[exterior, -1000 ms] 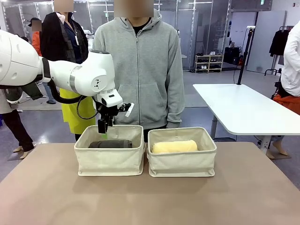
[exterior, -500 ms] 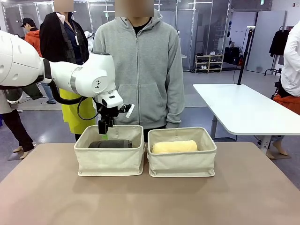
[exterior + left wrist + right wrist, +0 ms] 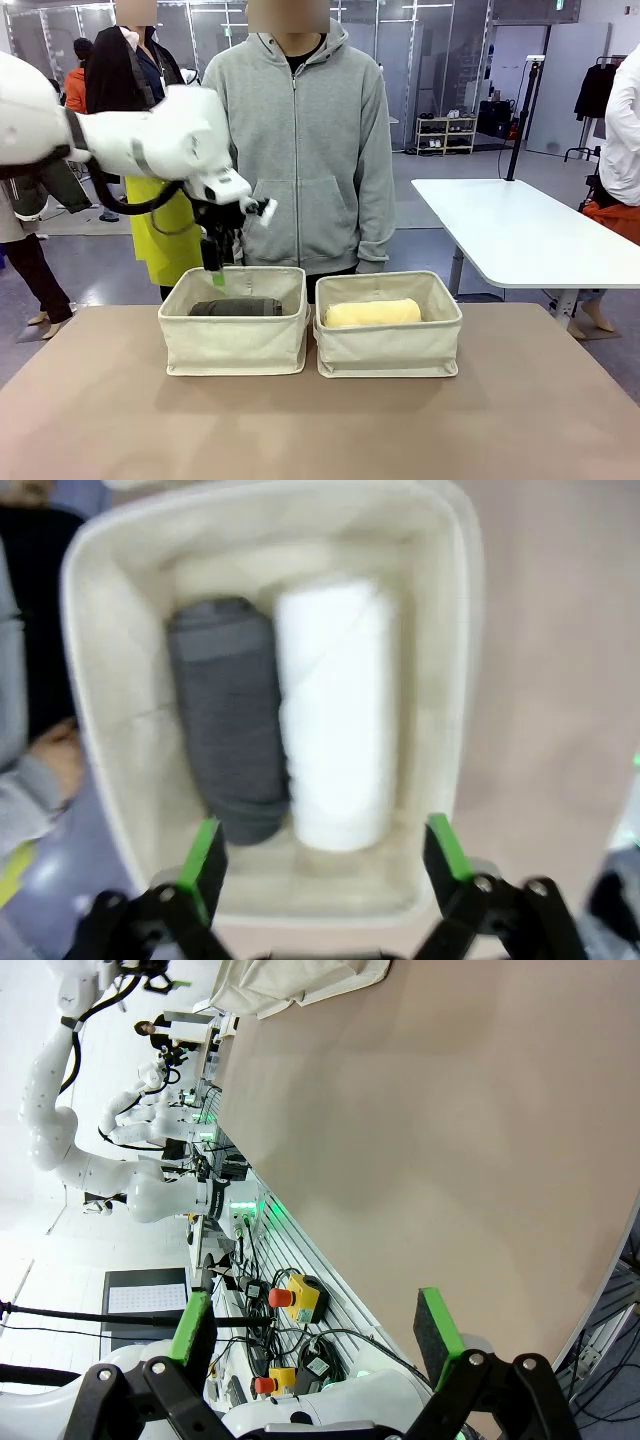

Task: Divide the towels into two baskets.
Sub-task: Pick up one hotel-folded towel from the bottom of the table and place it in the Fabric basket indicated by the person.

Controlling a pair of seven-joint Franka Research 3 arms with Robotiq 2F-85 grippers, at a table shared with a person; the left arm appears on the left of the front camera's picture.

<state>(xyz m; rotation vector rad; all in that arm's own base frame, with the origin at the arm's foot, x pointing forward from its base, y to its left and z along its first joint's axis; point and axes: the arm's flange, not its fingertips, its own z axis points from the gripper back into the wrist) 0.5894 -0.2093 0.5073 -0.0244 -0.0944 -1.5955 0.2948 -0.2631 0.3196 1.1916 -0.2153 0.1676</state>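
Two soft rolls, grey towel (image 3: pixel 230 720) at 9 o'clock of white towel (image 3: pixel 335 715); pinch mid-roll (they squash). Left gripper (image 3: pixel 325 852) apart, empty.

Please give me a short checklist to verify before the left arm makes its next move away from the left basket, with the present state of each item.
1. Left gripper open and holding nothing: ok.
2. Grey towel and white towel lie side by side inside the left basket: ok.
3. Yellow towel lies in the right basket: ok.
4. A fourth towel in the right basket: cannot tell, its inside is partly hidden.
5. Right gripper open and holding nothing: ok.
6. Person's hand stays outside the left basket: ok.
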